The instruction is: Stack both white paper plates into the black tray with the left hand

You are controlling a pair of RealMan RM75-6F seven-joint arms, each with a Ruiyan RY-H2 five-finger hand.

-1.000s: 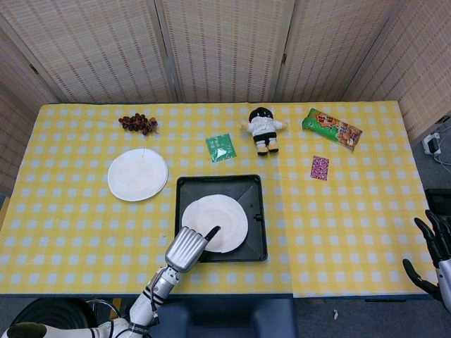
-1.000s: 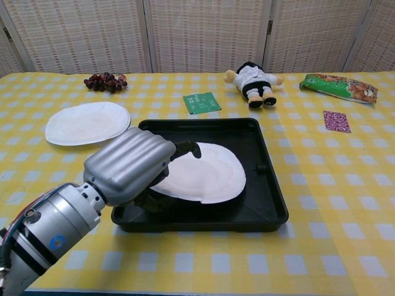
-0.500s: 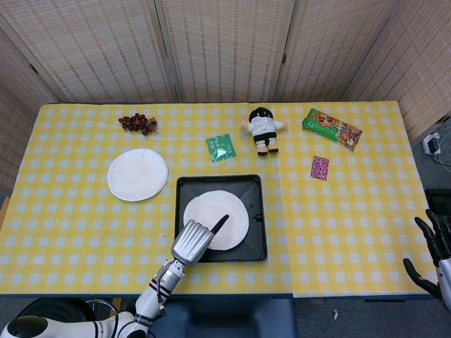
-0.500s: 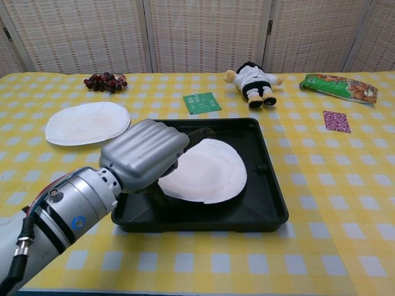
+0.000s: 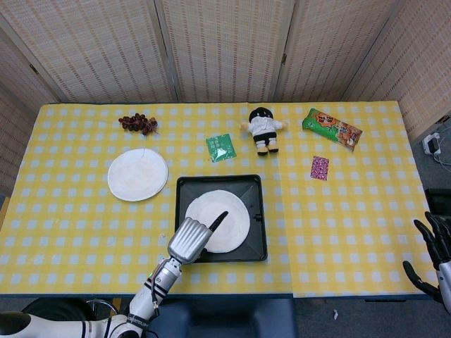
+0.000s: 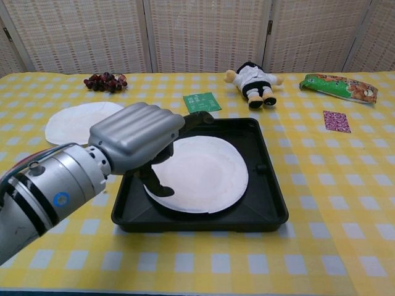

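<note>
One white paper plate lies flat inside the black tray at the table's front centre. My left hand hovers over the tray's front-left corner with its fingers apart. One finger reaches out over the plate and the thumb hangs above the plate's left edge; it grips nothing. The second white plate rests on the yellow checked cloth, left of the tray. My right hand hangs off the table's right side, fingers spread and empty.
Behind the tray lie a green packet and a small doll. Grapes sit at the back left. A snack bag and a purple card lie to the right.
The plate was tilted in my left hand's grip over the tray; now it lies flat in the tray. The hand has let go and risen slightly.
</note>
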